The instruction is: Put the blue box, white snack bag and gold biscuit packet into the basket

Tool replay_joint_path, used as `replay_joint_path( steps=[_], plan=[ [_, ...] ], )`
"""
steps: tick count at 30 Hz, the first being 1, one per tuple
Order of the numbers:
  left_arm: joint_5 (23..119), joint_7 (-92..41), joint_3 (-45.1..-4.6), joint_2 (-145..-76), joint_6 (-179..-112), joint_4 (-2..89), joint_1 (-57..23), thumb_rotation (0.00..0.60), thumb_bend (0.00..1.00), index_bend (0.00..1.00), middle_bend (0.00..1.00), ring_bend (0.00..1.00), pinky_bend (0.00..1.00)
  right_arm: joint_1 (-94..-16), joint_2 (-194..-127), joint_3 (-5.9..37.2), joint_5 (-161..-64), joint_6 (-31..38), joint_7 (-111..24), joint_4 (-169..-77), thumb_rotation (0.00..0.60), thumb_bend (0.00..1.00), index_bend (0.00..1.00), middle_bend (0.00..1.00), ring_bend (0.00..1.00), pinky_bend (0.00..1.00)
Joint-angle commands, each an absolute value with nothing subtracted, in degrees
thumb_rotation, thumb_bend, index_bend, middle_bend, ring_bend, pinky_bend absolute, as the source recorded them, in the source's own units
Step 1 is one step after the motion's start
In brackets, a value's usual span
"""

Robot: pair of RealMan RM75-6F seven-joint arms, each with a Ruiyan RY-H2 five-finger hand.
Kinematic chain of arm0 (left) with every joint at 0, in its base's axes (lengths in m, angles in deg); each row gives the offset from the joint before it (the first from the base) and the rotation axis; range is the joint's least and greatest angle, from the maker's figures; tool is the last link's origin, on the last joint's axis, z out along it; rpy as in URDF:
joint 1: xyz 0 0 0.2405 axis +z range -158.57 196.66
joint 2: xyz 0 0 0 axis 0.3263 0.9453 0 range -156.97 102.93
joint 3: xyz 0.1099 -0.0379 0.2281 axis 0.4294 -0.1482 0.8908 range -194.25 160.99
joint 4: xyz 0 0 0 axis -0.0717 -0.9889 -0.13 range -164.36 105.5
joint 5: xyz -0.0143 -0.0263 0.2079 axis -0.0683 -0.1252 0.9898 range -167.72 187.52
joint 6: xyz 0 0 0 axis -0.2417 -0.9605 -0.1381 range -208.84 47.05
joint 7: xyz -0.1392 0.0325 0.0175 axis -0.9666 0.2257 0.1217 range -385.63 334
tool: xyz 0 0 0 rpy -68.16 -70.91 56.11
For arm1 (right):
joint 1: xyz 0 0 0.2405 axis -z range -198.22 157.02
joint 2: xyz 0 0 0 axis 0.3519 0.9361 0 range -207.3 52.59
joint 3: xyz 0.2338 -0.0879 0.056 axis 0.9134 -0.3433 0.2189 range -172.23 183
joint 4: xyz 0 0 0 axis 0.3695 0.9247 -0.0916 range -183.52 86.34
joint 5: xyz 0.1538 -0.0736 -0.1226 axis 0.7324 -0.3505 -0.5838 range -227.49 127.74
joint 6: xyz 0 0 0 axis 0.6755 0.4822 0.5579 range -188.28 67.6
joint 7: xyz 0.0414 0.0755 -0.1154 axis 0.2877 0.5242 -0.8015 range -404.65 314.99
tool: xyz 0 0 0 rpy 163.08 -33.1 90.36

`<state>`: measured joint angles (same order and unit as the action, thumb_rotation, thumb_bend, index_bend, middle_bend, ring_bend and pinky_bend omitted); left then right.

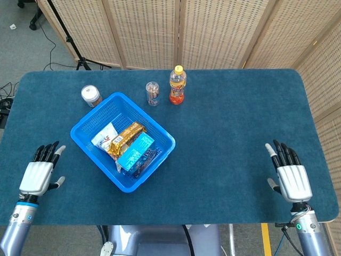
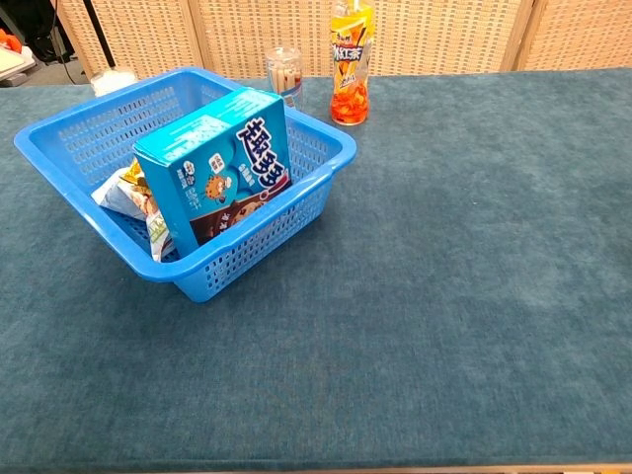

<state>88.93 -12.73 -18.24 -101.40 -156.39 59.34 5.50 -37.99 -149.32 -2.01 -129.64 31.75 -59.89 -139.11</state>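
Observation:
The blue basket [image 1: 85, 134] [image 2: 326, 148] stands left of centre on the table. Inside it the blue box [image 1: 135, 151] [image 2: 219, 168] leans on its edge against the near wall. Beside the box lie the gold biscuit packet [image 1: 125, 136] and the white snack bag [image 1: 105, 137] [image 2: 120, 195]; the box hides most of both in the chest view. My left hand [image 1: 38, 174] hovers open near the front left edge, palm down, holding nothing. My right hand [image 1: 290, 176] is open near the front right edge, far from the basket. Neither hand shows in the chest view.
An orange drink bottle [image 1: 177, 85] [image 2: 351, 61] and a clear jar of sticks [image 1: 152, 93] [image 2: 282, 71] stand behind the basket. A white-lidded jar [image 1: 91, 95] sits at the back left. Wicker screens close off the far side.

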Motion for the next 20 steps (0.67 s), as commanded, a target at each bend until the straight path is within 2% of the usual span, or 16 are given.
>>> replay_joint_path(
  steps=[1, 9, 20],
  plan=[
    [88.8, -12.6, -18.0, -100.7, -156.3, 60.1, 5.8, 0.6, 0.23, 0.0, 0.0, 0.0, 0.0, -36.1, -148.9, -3.4, -130.8, 30.4, -57.3, -137.7, 0.6, 0.21, 0.0, 0.0, 0.0, 0.12],
    [89.9, -11.6, -17.7, -100.0, -158.4, 61.7, 6.9, 0.6, 0.23, 0.0, 0.0, 0.0, 0.0, -33.7, -149.9, -2.3, -131.4, 27.5, -52.2, -133.6, 0.6, 0.21, 0.0, 0.0, 0.0, 0.12],
    [91.2, -9.9, -16.7, -100.5, -158.5, 62.0, 7.4, 0.6, 0.23, 0.0, 0.0, 0.0, 0.0, -32.3, -150.5, 0.1, -133.1, 25.9, -51.6, -133.1, 0.6, 0.21, 0.0, 0.0, 0.0, 0.12]
  ],
)
